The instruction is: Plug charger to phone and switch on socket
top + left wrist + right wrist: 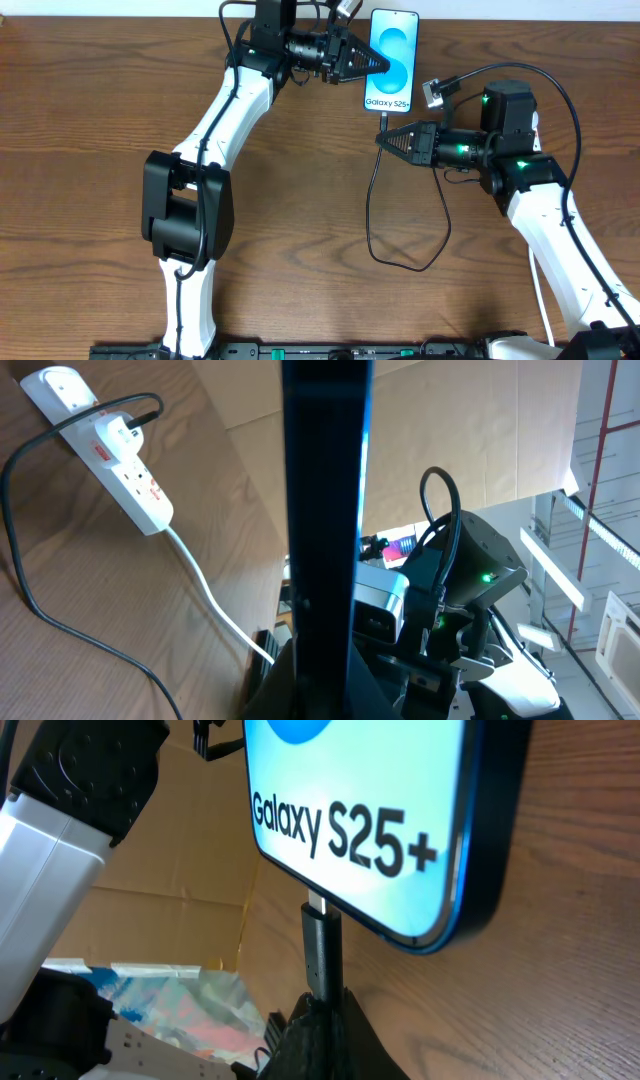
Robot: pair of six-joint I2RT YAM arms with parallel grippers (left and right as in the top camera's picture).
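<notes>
Right hand point(384, 139) pinching charger point(370, 215) tip at phone point(395, 40) bottom port; left hand point(378, 62) clamping phone

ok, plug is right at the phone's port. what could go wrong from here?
1. The plug shows bare metal at the phone port, so it looks not fully seated. An off-axis push could jam it.
2. The left fingers pinch the phone from one side, so the push may slide or twist it.
3. The cable lies in a loose loop and could snag on a later move.
</notes>
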